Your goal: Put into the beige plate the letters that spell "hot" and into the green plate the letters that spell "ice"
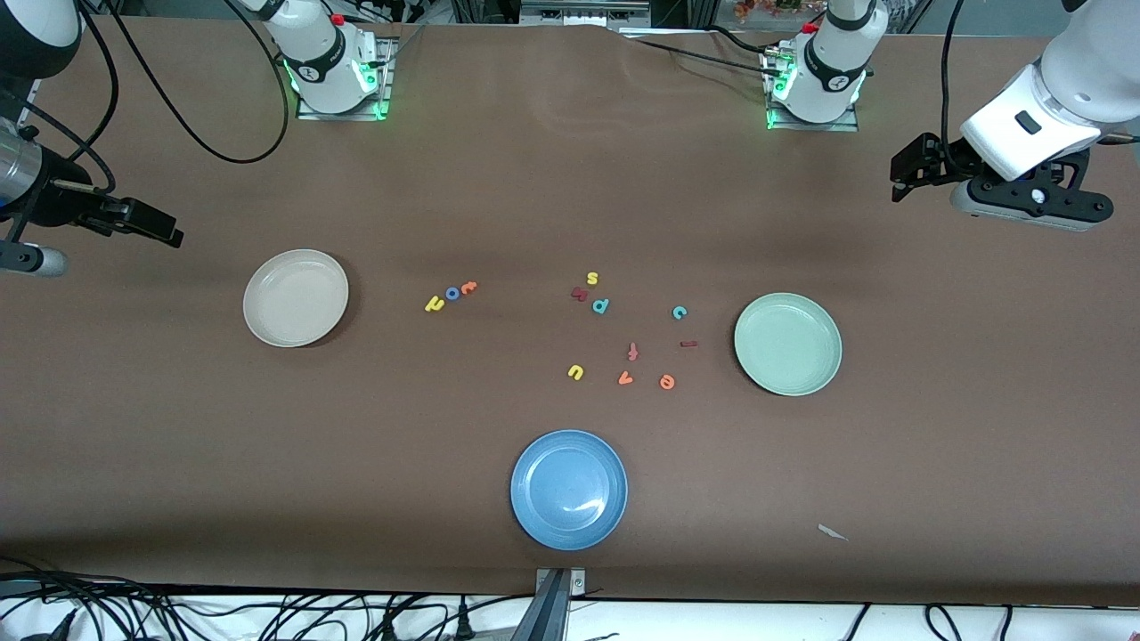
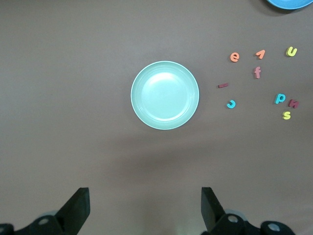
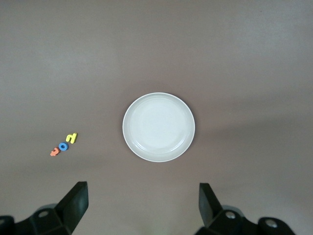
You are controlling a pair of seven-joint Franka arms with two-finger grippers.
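We are holding the left gripper [image 2: 143, 210] spread wide and empty above the table's left-arm end, and the right gripper [image 3: 142, 208] likewise agape over the right-arm end, both arms waiting. The beige plate [image 1: 296, 297] is lying empty toward the right arm's end, the green plate [image 1: 788, 344] toward the left arm's. The h [image 1: 435, 304], o [image 1: 452, 293] and t [image 1: 469, 287] are sitting in a touching row beside the beige plate. The c [image 1: 679, 312], i [image 1: 688, 344] and e [image 1: 667, 382] are lying apart near the green plate.

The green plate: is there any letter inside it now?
No. The green plate holds nothing; its whole inner surface shows. The teal c and dark red i lie beside it on the table.
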